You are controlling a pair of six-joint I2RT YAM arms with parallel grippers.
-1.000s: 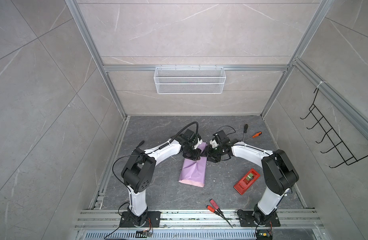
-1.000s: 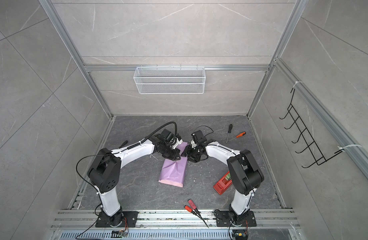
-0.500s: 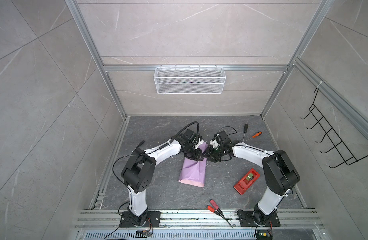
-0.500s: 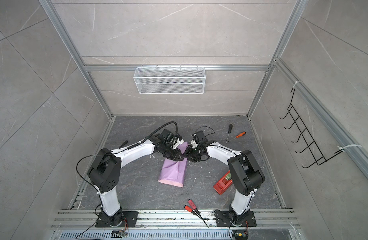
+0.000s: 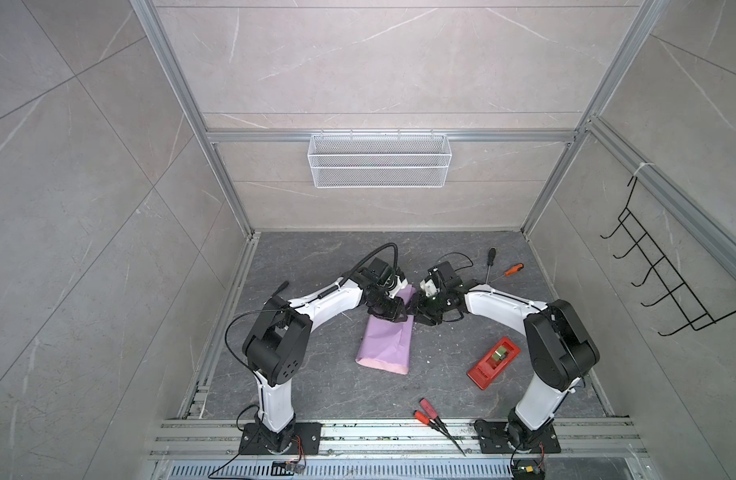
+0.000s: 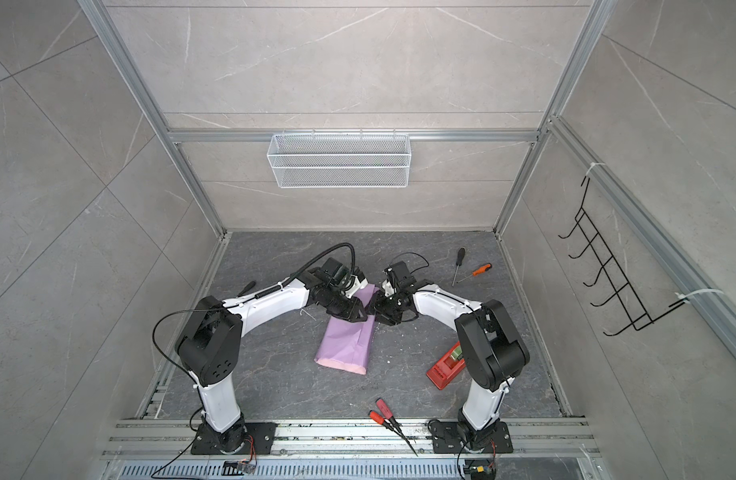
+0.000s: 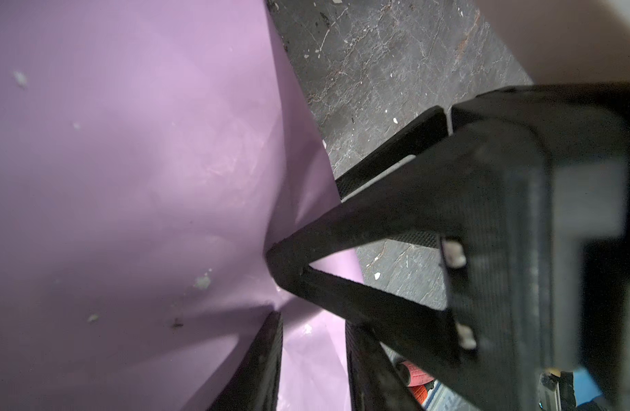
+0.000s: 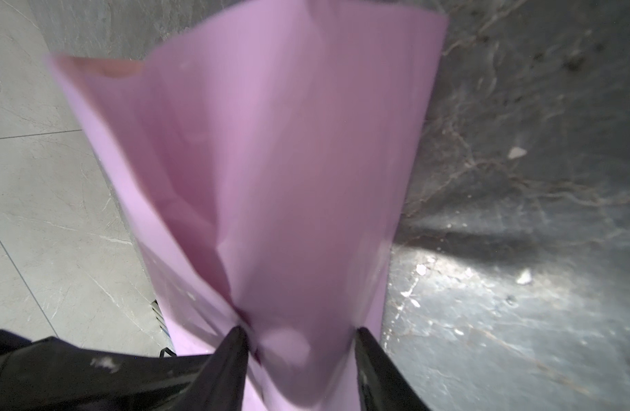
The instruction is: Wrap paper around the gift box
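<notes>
The paper (image 5: 385, 345) (image 6: 345, 345) lies folded over lengthwise on the dark floor, lilac side up, with a pink edge at its near end. The gift box is hidden. Both grippers meet at the paper's far end. My left gripper (image 5: 393, 316) (image 7: 313, 320) is open just above the lilac paper (image 7: 128, 178), which shows between its parted fingers. My right gripper (image 5: 418, 309) (image 8: 299, 331) has the paper's (image 8: 271, 160) bulging end between its fingers. One right fingertip (image 7: 281, 256) dents the sheet and creases spread from it.
A red tape dispenser (image 5: 494, 363) lies right of the paper. Two screwdrivers (image 5: 499, 270) lie at the back right. Red-handled tools (image 5: 428, 411) sit by the front rail. A wire basket (image 5: 379, 166) hangs on the back wall.
My left gripper has gone from shut to open at the paper's far end. The right gripper's jaws narrowed a little. Both arms and the paper stay about where they were.
</notes>
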